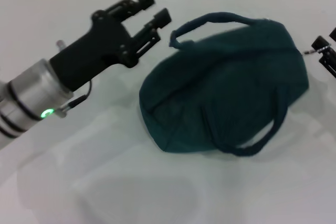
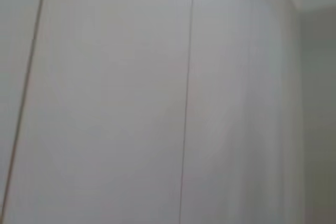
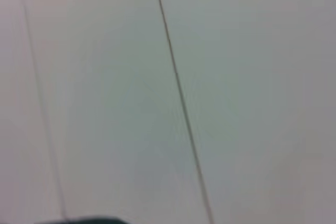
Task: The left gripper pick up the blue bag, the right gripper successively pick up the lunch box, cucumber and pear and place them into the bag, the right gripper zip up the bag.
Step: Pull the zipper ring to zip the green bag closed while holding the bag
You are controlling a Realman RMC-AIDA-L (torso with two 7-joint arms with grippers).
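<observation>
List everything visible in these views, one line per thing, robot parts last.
blue bag: one, dark teal-blue fabric, lying on the table in the middle-right of the head view; no lunch box, cucumber or pear shows anywhere.
bag handles: two loops, same teal-blue, one at the far edge, one at the near right edge.
table: one, white, under the bag.
wall panels: pale, with thin dark seams, filling both wrist views.
left gripper: one, black with silver wrist and green light, on the robot's left, jaws open, just short of the bag's far handle, holding nothing.
right gripper: one, black, only partly seen at the right edge beside the bag.
</observation>
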